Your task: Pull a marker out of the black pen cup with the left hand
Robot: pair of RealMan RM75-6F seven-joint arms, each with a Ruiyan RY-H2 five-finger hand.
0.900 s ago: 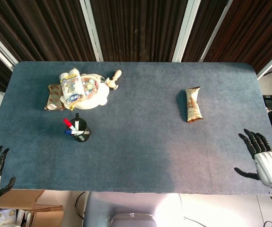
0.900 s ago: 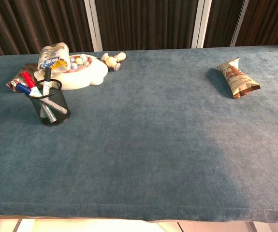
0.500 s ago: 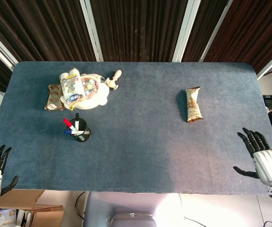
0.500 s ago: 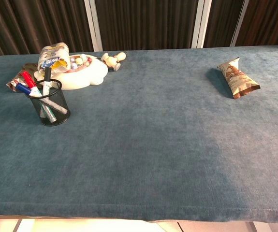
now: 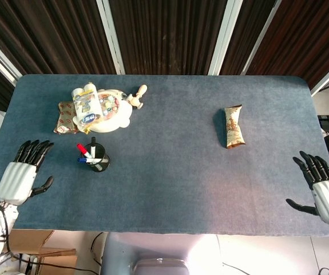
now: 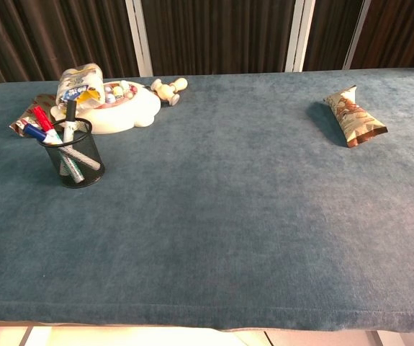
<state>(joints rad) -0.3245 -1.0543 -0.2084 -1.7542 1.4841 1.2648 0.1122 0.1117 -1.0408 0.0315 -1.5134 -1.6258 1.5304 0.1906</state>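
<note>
Pen cup: black mesh, upright, markers sticking out.
Left hand: empty, fingers spread, beside cup.
Right hand: empty, spread.

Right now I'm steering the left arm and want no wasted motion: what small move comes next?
Probably carry the open left hand rightward and up over the black mesh pen cup; it sits beside it, and the red-capped marker leans toward that side.

The left hand has swung up and in from the near-left corner, now out over the blue table with fingers spread, closer to the black pen cup, while the right hand slips slightly down and outward.
</note>
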